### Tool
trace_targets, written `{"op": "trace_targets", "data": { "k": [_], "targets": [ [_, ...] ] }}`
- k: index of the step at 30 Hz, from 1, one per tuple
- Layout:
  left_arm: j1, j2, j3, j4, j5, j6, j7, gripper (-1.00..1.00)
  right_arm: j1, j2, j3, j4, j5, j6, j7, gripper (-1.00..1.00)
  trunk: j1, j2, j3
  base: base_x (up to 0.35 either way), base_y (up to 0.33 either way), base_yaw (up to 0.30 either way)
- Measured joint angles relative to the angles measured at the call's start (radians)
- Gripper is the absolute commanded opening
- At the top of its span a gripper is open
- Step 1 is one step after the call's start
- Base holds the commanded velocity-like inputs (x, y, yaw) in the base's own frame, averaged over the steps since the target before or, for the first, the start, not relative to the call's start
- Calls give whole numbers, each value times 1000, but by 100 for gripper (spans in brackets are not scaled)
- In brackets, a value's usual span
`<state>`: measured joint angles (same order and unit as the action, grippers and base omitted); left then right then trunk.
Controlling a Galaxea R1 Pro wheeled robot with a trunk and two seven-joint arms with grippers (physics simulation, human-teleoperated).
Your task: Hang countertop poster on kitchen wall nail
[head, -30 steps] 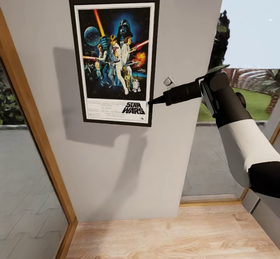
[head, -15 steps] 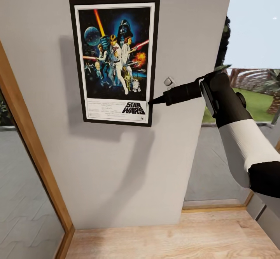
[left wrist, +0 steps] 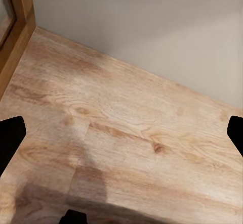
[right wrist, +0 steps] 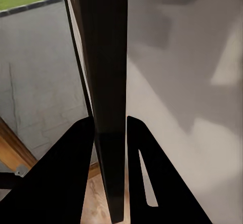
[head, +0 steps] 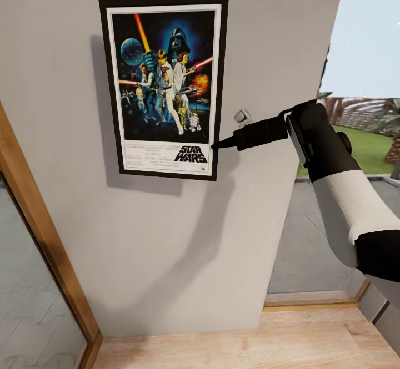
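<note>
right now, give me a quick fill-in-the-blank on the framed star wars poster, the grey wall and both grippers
1. The black-framed Star Wars poster is gripped by the ____ gripper.
2. That gripper's fingers pinch the poster's lower ____ edge.
3. The left gripper points down at a bare ____ floor.
4. Behind the poster stands a pale ____ wall.

Missing words: right; right; wooden; grey

Wall blocks ahead; free rm right, by window.
</note>
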<state>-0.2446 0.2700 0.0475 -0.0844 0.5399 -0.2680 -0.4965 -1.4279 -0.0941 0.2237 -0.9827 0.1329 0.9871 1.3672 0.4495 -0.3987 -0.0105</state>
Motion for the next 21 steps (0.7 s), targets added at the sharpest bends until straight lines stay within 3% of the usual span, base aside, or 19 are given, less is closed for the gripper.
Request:
{"op": "trace_targets", "data": {
  "k": [21],
  "targets": [
    [0, 0, 0, 0, 0, 0, 0, 100, 0, 0, -1, -1, 0, 0, -1, -100, 0, 0, 0, 70, 0, 0]
  ]
}}
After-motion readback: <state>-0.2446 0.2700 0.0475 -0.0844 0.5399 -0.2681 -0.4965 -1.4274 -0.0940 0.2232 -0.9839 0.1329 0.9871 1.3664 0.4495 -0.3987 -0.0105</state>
